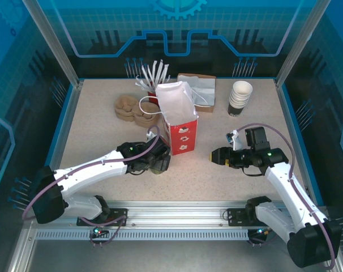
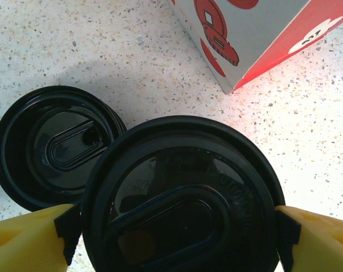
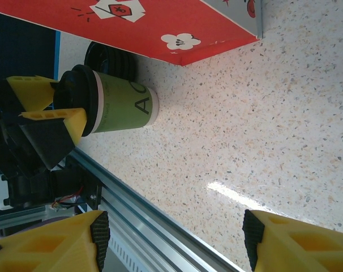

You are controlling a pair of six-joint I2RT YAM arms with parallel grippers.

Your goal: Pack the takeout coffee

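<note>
**Lid grip risking a spill**

We are watching the left hand [image 2: 177, 235] straddling the black lid of the takeout coffee [image 3: 123, 105], a green paper cup standing on the speckled bench [image 1: 217, 190] just beside a stack of black lids [image 2: 50, 147], near the red-and-white paper bag [image 1: 180, 127]. The right hand [image 3: 174, 238] is hovering empty, fingers apart. Lifting by the lid could be popping it off. We are not seeing its seating or the bag's inside.

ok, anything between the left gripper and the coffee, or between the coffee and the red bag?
Nothing visible. The left gripper straddles the lid of the takeout coffee, a finger on each side. The lid stack sits beside it, not between. The red bag stands right alongside.
</note>
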